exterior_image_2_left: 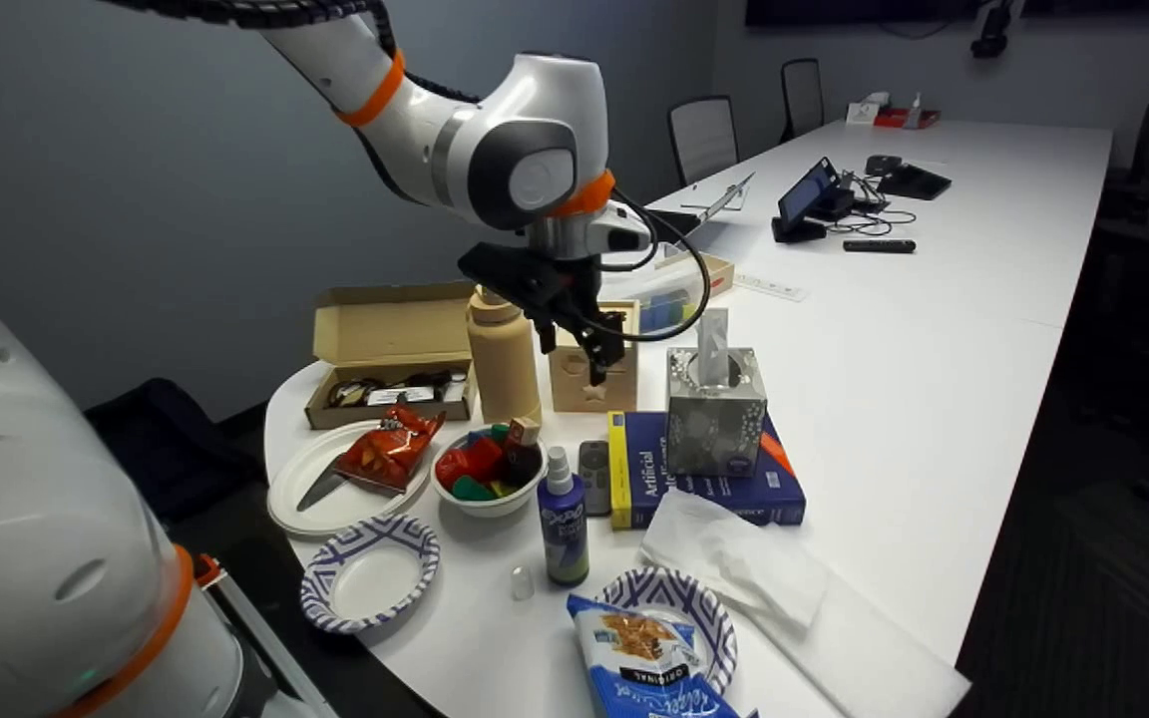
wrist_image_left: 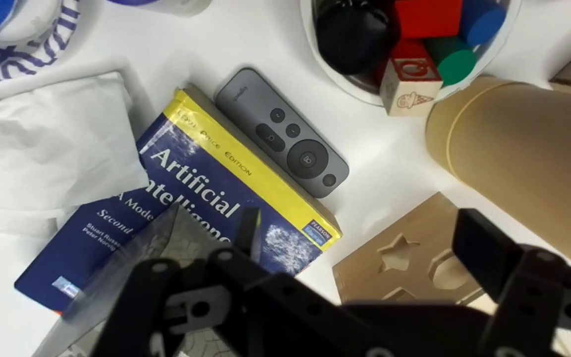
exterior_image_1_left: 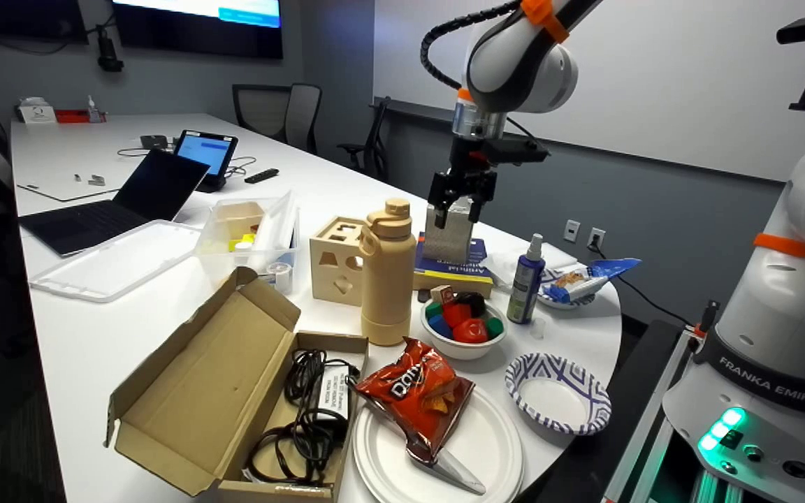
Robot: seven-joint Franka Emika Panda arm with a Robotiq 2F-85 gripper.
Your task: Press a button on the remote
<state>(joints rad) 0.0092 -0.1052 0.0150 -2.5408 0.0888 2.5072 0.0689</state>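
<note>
A grey remote (wrist_image_left: 283, 134) with dark round buttons and a ring pad lies flat on the table, buttons up. It lies along the yellow edge of a blue book (wrist_image_left: 201, 188). It also shows in an exterior view (exterior_image_2_left: 594, 477) between the book and the bowl of blocks. In an exterior view only a small dark end of the remote (exterior_image_1_left: 423, 295) shows behind the bowl. My gripper (wrist_image_left: 360, 228) is open and empty, fingers wide apart. It also shows in both exterior views (exterior_image_1_left: 457, 212) (exterior_image_2_left: 573, 359), above the table near the wooden shape box, apart from the remote.
A tissue box (exterior_image_2_left: 716, 429) stands on the book. The wooden shape box (exterior_image_2_left: 594, 384), a tan bottle (exterior_image_1_left: 387, 279), a bowl of blocks (exterior_image_1_left: 464, 346) and a spray bottle (exterior_image_2_left: 565, 529) surround the remote. Another black remote (exterior_image_2_left: 879, 245) lies farther down the table.
</note>
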